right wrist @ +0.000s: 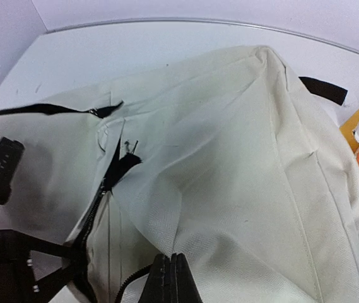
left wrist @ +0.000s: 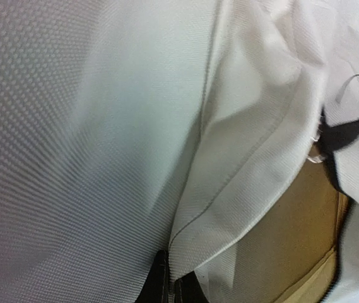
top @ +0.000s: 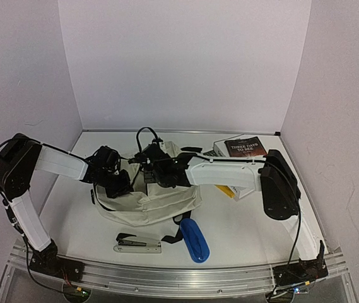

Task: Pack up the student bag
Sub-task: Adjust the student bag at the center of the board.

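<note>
The cream, soft-fabric student bag with black zips and straps lay slumped in the middle of the table, between the two arms. The left gripper was at the bag's left side with its jaws closed on a folded seam of the cream cloth, which ran straight down between the black fingers. I judged that hold was meant to lift and steady that lip so the mouth could be spread. The right gripper was over the bag's top, just beside the open black zip, its jaws pressed fully together. Whether a pinch of fabric was caught between them I could not tell, though the position suggested a try at the opposite lip. Under the lifted cloth in the left wrist view a flat tan surface showed, of a kind I could not name. The things to be packed lay outside the bag: a black and silver metal stapler just in front of it, a blue oblong pouch near its near right corner, and a dark-covered book beyond its far right side, so the packing seemed barely begun
</note>
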Robot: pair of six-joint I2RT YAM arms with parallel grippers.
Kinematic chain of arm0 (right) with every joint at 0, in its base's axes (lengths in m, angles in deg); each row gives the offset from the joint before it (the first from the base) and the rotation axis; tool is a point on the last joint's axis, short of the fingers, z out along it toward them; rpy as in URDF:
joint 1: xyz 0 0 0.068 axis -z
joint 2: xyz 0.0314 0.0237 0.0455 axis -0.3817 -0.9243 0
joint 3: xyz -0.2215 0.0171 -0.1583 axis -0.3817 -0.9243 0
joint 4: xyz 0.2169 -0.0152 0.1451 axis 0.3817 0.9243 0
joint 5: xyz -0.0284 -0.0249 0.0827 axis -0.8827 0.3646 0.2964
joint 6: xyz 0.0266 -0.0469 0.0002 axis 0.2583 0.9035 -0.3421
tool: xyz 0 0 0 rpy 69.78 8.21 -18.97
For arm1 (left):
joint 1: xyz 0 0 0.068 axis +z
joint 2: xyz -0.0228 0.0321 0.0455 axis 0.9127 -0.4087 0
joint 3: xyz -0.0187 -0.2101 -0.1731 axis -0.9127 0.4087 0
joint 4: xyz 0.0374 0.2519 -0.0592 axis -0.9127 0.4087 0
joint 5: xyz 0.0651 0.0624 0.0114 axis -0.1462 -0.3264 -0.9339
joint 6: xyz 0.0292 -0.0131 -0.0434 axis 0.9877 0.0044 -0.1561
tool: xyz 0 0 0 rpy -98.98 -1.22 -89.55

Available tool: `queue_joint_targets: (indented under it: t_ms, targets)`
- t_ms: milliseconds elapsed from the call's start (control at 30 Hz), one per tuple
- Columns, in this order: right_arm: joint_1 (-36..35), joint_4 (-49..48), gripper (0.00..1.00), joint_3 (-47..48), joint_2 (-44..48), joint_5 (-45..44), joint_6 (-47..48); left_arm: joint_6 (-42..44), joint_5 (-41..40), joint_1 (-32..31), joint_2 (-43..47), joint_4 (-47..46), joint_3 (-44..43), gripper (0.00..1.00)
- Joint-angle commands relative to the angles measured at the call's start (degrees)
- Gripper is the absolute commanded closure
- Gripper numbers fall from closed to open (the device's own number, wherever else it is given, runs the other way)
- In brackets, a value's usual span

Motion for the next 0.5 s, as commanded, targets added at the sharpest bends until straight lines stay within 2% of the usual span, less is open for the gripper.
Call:
queue_joint_targets:
  t_ms: [0, 267, 300, 367, 400, 467]
  targets:
    - [0.5, -3.2, 1.00, -4.9, 8.7, -1.8, -2.0, -0.4, -0.9, 1.4, 0.3, -0.3, 1.6, 1.00]
    - [0.5, -8.1, 0.99, -9.9, 11.1, 6.7, 0.6, 0.5, 3.7, 1.5, -1.4, -5.1, 1.9, 1.00]
    - [0.4, -8.1, 0.89, -9.7, 10.7, 7.9, 1.1, 0.8, 4.7, 1.4, -1.3, -6.3, 2.0, 1.00]
    - [0.2, -8.3, 0.54, -9.2, 9.8, 9.3, 2.0, 1.3, 6.1, 1.5, -1.4, -7.9, 1.8, 1.00]
    - [0.1, -8.2, 0.43, -8.8, 9.2, 9.1, 2.2, 1.4, 6.6, 1.4, -1.3, -8.1, 1.7, 1.00]
    - [-0.1, -8.1, 0.27, -8.4, 8.3, 7.9, 2.5, 1.7, 7.2, 1.4, -1.3, -8.3, 1.4, 1.00]
